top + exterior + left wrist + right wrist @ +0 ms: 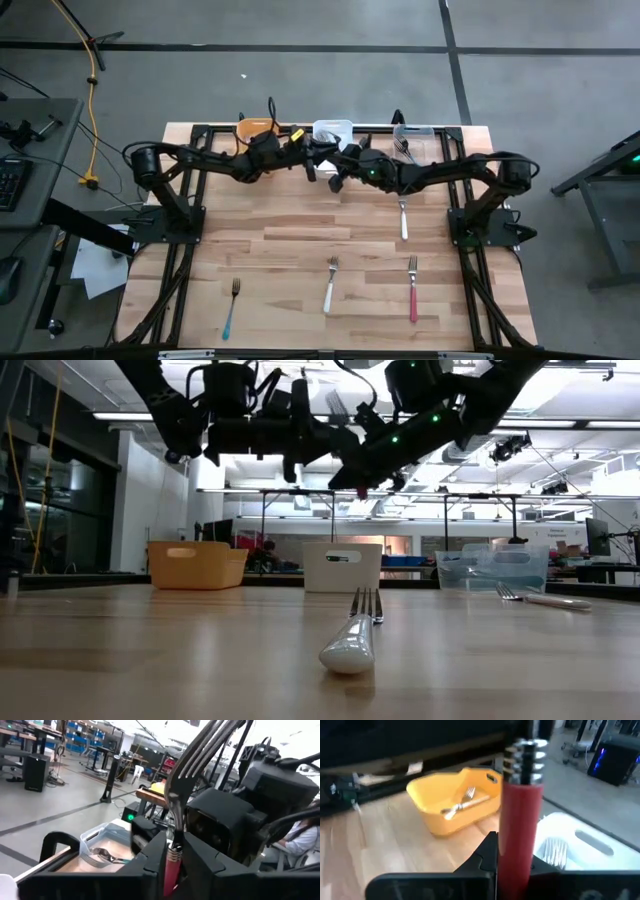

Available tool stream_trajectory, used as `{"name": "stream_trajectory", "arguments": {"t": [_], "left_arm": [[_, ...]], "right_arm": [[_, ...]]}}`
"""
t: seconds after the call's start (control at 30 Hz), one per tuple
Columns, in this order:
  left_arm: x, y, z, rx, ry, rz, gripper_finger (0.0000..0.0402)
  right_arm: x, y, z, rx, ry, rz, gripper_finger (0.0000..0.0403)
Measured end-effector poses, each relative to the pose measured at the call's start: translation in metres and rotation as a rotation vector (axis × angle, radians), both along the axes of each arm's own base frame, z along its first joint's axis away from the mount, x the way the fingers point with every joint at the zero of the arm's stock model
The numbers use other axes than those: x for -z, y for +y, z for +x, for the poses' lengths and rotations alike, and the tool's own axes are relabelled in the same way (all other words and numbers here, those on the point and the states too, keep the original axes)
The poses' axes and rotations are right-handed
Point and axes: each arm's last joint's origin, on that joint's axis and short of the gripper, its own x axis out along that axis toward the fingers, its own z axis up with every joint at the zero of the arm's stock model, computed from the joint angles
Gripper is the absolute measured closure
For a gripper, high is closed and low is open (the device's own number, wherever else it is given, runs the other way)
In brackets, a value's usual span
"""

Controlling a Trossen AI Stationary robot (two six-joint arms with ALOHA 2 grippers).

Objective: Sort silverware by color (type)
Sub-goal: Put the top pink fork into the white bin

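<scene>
Four forks lie loose on the wooden table point(290, 240): from the left, a teal-handled fork point(232, 308) near the front edge, a white-handled fork point(330, 285), a pink-handled fork point(412, 289), and another white-handled fork point(403, 217) farther back on the right. Along the far edge stand a yellow bin point(256, 129), a white bin point(333, 129) and a clear bin point(414, 134), each with forks inside. Above the white bin the two arms meet in the air. The left gripper point(172, 857) pinches a red-handled fork point(187, 765) just below its metal neck, tines pointing up. The right gripper point(512, 862) is pressed together on the same fork's red handle.
</scene>
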Motion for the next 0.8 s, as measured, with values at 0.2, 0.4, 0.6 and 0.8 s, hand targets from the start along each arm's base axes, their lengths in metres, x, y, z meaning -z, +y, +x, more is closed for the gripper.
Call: {"name": "stream_trajectory", "arguments": {"t": [0.2, 0.4, 0.6, 0.8], "left_arm": [[0.003, 0.0, -0.001, 0.003, 0.086, 0.052, 0.0306], [0.007, -0.005, -0.001, -0.037, 0.177, 0.128, 0.0291], [0.013, -0.016, 0.001, -0.088, 0.236, 0.193, 0.0291], [0.038, -0.028, -0.021, -0.214, 0.223, 0.242, 0.0291]], "right_arm": [[-0.012, -0.003, -0.013, 0.018, 0.038, 0.02, 0.0402], [-0.022, -0.011, -0.025, 0.057, 0.064, 0.037, 0.0403], [-0.016, -0.03, -0.037, 0.089, 0.123, 0.117, 0.0403], [-0.011, -0.054, -0.049, 0.109, 0.132, 0.214, 0.0403]]}}
